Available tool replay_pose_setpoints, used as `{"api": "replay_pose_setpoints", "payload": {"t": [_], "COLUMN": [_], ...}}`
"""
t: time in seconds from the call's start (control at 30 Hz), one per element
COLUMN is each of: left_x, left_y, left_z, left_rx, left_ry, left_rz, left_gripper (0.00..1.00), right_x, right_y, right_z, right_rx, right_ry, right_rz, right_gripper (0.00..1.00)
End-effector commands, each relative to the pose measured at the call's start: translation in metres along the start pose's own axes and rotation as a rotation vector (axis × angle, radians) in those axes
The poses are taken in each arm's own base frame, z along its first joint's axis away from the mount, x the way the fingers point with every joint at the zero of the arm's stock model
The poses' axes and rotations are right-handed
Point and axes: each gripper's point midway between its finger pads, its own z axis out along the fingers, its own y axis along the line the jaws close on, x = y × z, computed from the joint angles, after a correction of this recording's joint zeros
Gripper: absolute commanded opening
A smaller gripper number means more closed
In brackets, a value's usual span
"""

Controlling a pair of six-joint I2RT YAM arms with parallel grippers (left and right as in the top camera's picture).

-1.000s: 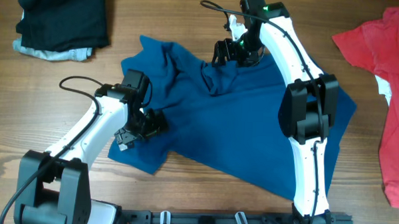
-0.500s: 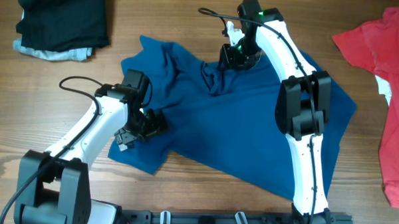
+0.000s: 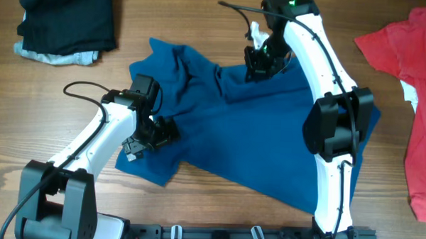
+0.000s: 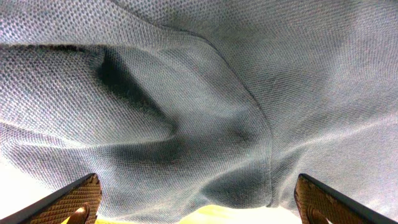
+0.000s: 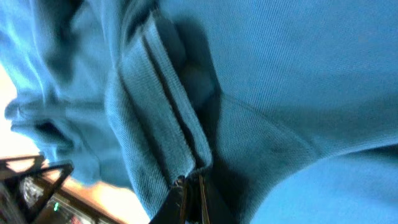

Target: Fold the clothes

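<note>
Right gripper point(image 3: 262, 59) pinches a fold at the far edge of the blue shirt point(image 3: 262, 135), jaws pressed together. Left gripper point(image 3: 156, 132) sits over the shirt's near-left edge, jaws spread

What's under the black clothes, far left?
A pale-blue piece shows along the black clothes' near edge; the rest, and anything else beneath, is covered.
</note>
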Motion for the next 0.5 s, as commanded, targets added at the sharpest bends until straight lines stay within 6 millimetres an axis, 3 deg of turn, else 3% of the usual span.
{"api": "replay_pose_setpoints", "payload": {"t": [0.0,0.1,0.2,0.23,0.27,0.3,0.37,0.47], "left_x": [0.002,0.002,0.002,0.002,0.001,0.001,0.0,-0.001], "left_y": [0.001,0.001,0.001,0.002,0.003,0.003,0.004,0.004], "left_z": [0.003,0.003,0.003,0.003,0.003,0.003,0.003,0.003], "left_rx": [-0.007,-0.007,-0.008,-0.011,-0.016,-0.018,-0.025,-0.022], "left_ry": [0.009,0.01,0.01,0.007,0.004,0.002,-0.003,-0.006], "left_rz": [0.006,0.006,0.006,0.006,0.006,0.006,0.006,0.007], "left_gripper": [1.0,1.0,1.0,1.0,1.0,1.0,1.0,0.99], "right_x": [0.027,0.048,0.062,0.065,0.065,0.066,0.062,0.039], "right_y": [0.031,0.067,0.084,0.086,0.086,0.088,0.084,0.057], "right_z": [0.007,0.027,0.044,0.047,0.048,0.048,0.046,0.011], "right_rx": [0.006,0.065,0.277,0.334,0.356,0.372,0.381,0.35], "right_ry": [0.084,0.144,0.136,0.122,0.115,0.109,0.095,0.013], "right_rz": [-0.083,-0.178,-0.178,-0.17,-0.17,-0.18,-0.16,-0.071], "right_gripper": [0.05,0.04,0.18,0.34,0.55,0.62,0.62,0.63]}}
